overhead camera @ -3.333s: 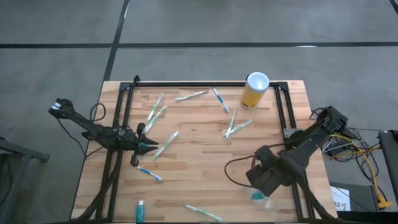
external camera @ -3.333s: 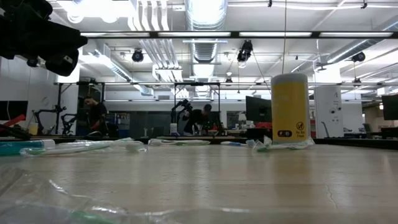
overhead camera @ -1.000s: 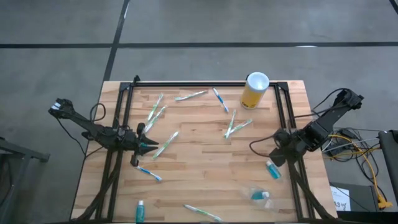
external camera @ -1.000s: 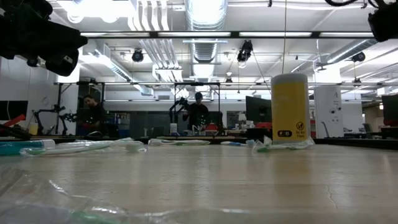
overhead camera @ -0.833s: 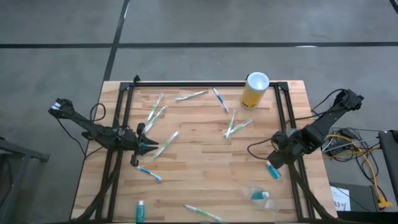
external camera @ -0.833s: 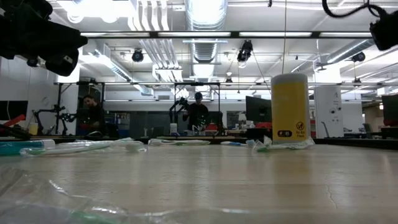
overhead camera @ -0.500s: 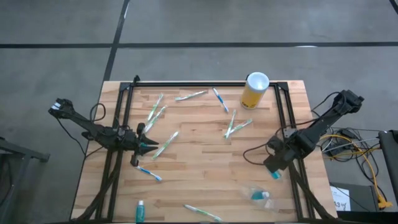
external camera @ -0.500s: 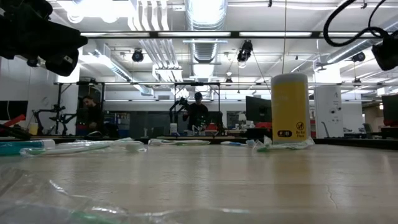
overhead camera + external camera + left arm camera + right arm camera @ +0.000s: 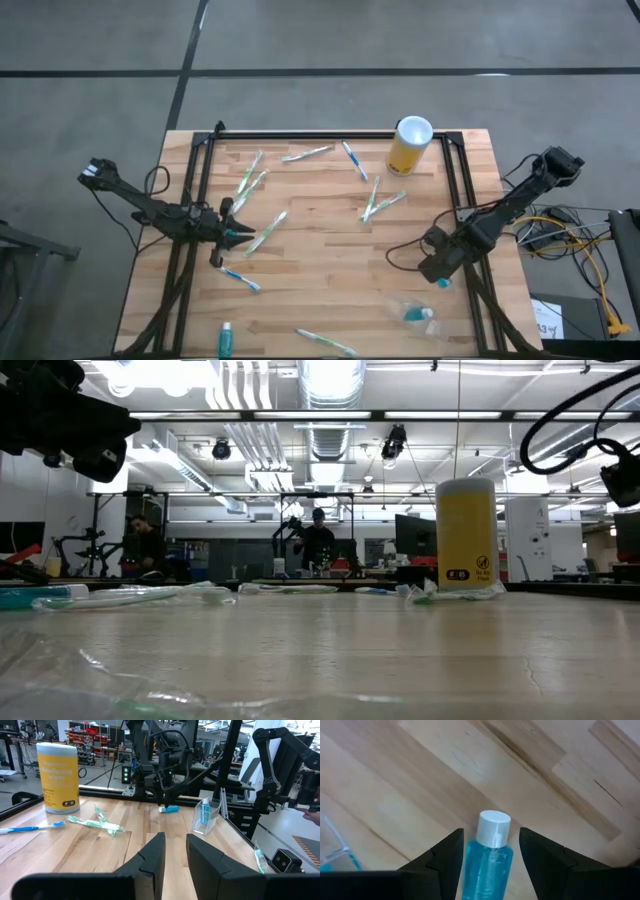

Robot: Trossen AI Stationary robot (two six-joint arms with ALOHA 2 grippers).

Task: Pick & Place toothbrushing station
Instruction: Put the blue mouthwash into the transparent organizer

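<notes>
Barely begun — toothbrushes lay scattered mid-frame, clear cup at lower right with one tube inside. Right gripper part-open astride a teal tube, not yet clamped. Left gripper waited at left, part-open, empty.

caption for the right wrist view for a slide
Open right tool straddles a teal white-capped tube lying on the wooden table.

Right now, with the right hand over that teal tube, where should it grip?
Grip the teal tube across its body just below the white cap, coming straight down. It lies flat on the table, already centred between the right hand's open fingers.
</notes>
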